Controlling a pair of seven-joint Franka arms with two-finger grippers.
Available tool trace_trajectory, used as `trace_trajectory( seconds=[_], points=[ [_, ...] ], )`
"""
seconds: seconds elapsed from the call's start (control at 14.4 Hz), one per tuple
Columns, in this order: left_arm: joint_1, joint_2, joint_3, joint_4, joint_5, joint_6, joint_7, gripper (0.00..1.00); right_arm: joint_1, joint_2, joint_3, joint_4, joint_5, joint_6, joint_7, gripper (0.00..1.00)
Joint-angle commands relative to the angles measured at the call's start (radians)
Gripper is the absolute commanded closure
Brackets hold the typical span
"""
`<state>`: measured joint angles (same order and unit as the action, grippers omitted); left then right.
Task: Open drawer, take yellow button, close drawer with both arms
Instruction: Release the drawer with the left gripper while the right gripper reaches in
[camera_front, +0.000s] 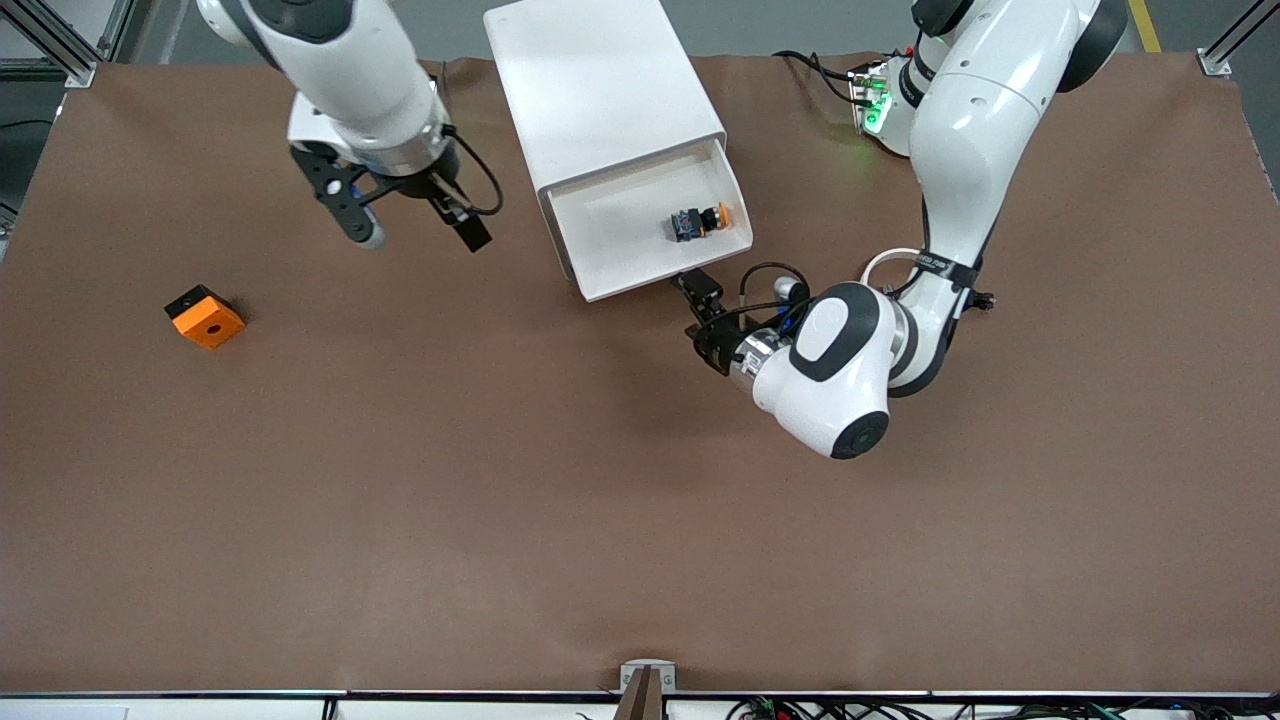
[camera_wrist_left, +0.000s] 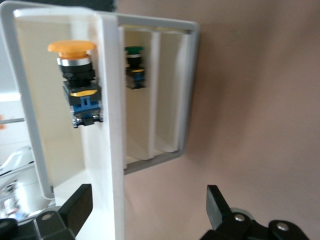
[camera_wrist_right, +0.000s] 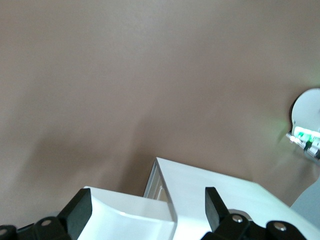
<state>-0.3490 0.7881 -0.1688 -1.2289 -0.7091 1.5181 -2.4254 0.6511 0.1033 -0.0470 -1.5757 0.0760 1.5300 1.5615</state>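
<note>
Left gripper (camera_front: 700, 315): fingers spread wide, empty; sits at the front edge of the pulled-out drawer, jaws standing either side of its front wall in the left wrist view, not clamped on it.
Left arm: reaches in from its base and curls round to face the drawer front; wrist hovers well above the table.
Orange block (camera_front: 205, 316): lies alone on the table toward the right arm's end, well apart from everything else; not the task's piece.
Drawer (camera_front: 600, 262): top tray, drawn out of the cabinet toward the front camera; the open step looks done.
Button (camera_front: 699, 220): lies on its side in the drawer, orange cap pointing toward the left arm's end; untouched, nothing around it.
Second button (camera_wrist_left: 134, 67): green-capped, glimpsed in a lower drawer in the left wrist view only.
Right gripper (camera_front: 410, 215): fingers wide apart, holding nothing; hangs over bare table beside the cabinet, toward the right arm's end; is moving.
Cabinet (camera_front: 590, 85): white box, standing between the two arms.
Progress: drawer open; taking the button and shutting the drawer both remain.
Next, by my reading: one gripper must drop into the tray over the button; the small, lying body leaves little to pinch.
</note>
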Motion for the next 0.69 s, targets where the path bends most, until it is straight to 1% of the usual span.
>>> trace_trajectory(
  seconds=[0.0,0.14,0.28,0.35,0.49,0.63],
  points=[
    [-0.005,-0.030,0.056,0.048,0.054,0.004,0.169,0.00,0.067,0.061,-0.013,0.025,0.008,0.031,0.121,0.00],
    [-0.007,-0.072,0.125,0.046,0.056,0.004,0.363,0.00,0.111,0.097,-0.013,0.026,0.008,0.065,0.207,0.00],
    [-0.004,-0.078,0.179,0.046,0.068,0.002,0.448,0.00,0.137,0.153,-0.013,0.075,0.025,0.070,0.279,0.00],
    [-0.005,-0.095,0.193,0.045,0.124,0.002,0.483,0.00,0.149,0.179,-0.013,0.104,0.034,0.070,0.310,0.00],
    [-0.007,-0.113,0.184,0.043,0.283,0.001,0.560,0.00,0.182,0.240,-0.013,0.169,0.039,0.075,0.380,0.00],
    [-0.016,-0.133,0.183,0.040,0.388,0.001,0.656,0.00,0.208,0.291,-0.013,0.227,0.042,0.084,0.445,0.00]
  ],
)
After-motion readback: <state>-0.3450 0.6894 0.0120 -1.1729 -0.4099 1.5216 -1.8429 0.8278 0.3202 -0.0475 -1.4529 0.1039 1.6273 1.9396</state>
